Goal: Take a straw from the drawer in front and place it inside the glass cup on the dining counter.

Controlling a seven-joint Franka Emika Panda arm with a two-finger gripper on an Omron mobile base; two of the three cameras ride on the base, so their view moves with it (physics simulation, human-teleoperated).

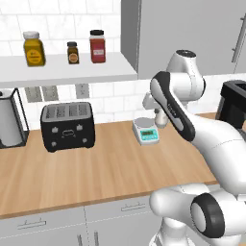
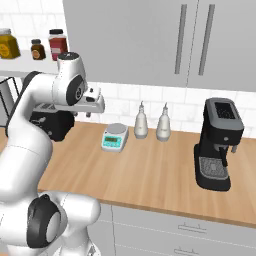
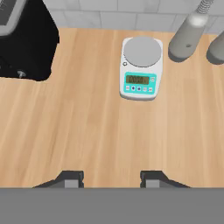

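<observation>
My gripper (image 3: pixel 111 180) hangs over the wood counter along the tiled wall, pointing down, open, with bare wood between its fingertips (image 3: pixel 72 179). In the left base view the gripper (image 1: pixel 161 120) sits just above a small kitchen scale (image 1: pixel 145 130). Light-grey drawer fronts (image 1: pixel 120 207) with slim silver handles run under the counter edge, all closed, and another drawer front (image 2: pixel 185 227) can be seen from the right. The straw is hidden. The glass cup and the dining counter are out of view.
A black toaster (image 1: pixel 67 126) stands at the left, a paper towel holder (image 1: pixel 8 117) beyond it. Two grey bottles (image 2: pixel 141 122) and a black coffee machine (image 2: pixel 218 142) stand to the right. A shelf (image 1: pixel 67 69) with jars and grey wall cabinets (image 2: pixel 150 40) hang above.
</observation>
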